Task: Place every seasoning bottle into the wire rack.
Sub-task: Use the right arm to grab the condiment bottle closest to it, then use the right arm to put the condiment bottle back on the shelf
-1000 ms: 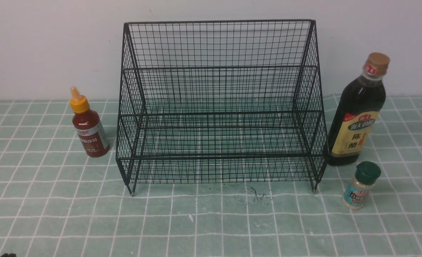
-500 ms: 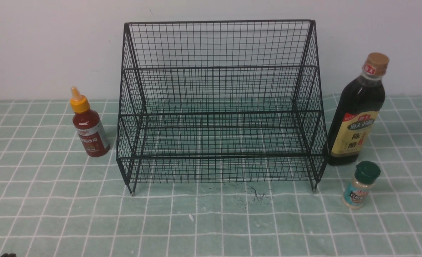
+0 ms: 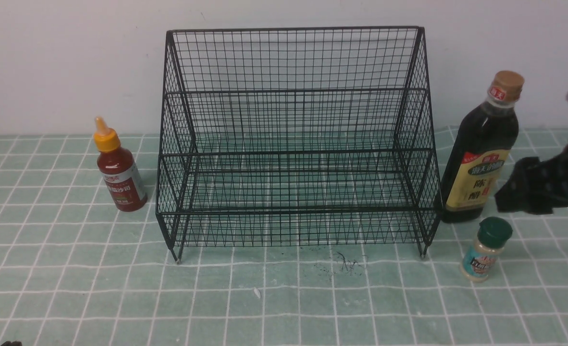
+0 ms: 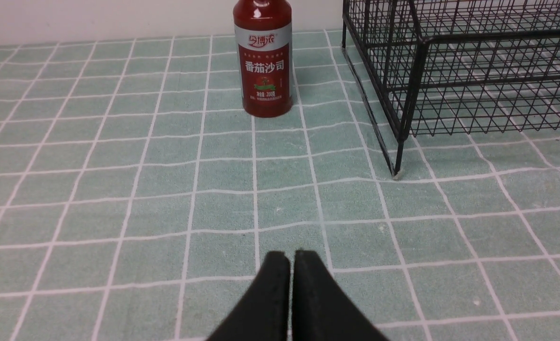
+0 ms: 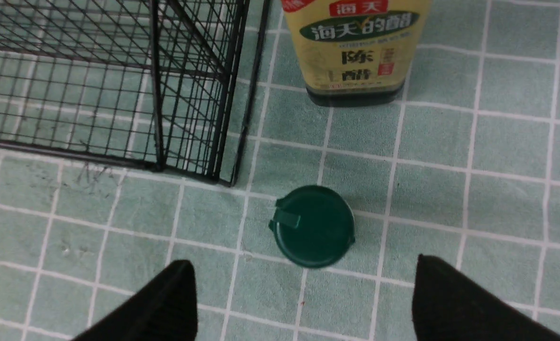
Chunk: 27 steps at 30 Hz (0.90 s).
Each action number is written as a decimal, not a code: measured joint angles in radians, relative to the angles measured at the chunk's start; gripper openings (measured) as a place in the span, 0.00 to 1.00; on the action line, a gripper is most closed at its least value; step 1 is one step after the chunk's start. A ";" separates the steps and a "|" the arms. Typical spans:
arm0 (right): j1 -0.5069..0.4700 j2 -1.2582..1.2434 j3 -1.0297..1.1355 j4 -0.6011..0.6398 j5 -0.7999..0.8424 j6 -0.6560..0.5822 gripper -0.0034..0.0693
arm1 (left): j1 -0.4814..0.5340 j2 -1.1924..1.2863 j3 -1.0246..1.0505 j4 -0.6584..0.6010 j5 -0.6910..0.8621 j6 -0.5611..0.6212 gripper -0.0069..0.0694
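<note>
Three stand upright on the green checked cloth (image 3: 72, 288), outside the wire rack (image 3: 293, 144): the red squeeze bottle (image 3: 119, 170) near its left side, the dark bottle (image 3: 481, 158) just beside its right side, and the green-capped shaker (image 3: 486, 250) in front of that. The left gripper (image 4: 292, 258) is pressed closed on nothing, low over the cloth. The right gripper (image 5: 302, 265) hangs above the green-capped shaker, jaws spread wide and empty.

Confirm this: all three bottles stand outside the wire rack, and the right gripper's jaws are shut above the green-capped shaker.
Wrong on the jaws: the right wrist view shows the right gripper with its jaws wide open above the green-capped shaker, not shut. The rest of the statement holds.
</note>
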 joint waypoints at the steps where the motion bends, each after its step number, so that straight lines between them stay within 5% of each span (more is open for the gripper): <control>1: 0.017 0.045 0.000 -0.022 -0.028 0.022 0.86 | 0.000 0.000 0.000 0.000 0.000 0.000 0.08; 9: 0.041 0.217 0.000 -0.082 -0.117 0.105 0.80 | 0.000 0.000 0.000 0.000 0.001 0.000 0.08; 14: 0.041 0.263 -0.003 -0.089 -0.123 0.112 0.51 | 0.000 0.000 0.000 0.000 0.001 0.000 0.08; 21: 0.047 0.195 -0.034 -0.090 0.056 0.100 0.51 | 0.000 0.000 0.000 0.000 0.001 0.000 0.08; 27: 0.164 0.020 -0.122 -0.092 0.150 0.100 0.51 | 0.000 0.000 0.000 0.000 0.001 0.000 0.08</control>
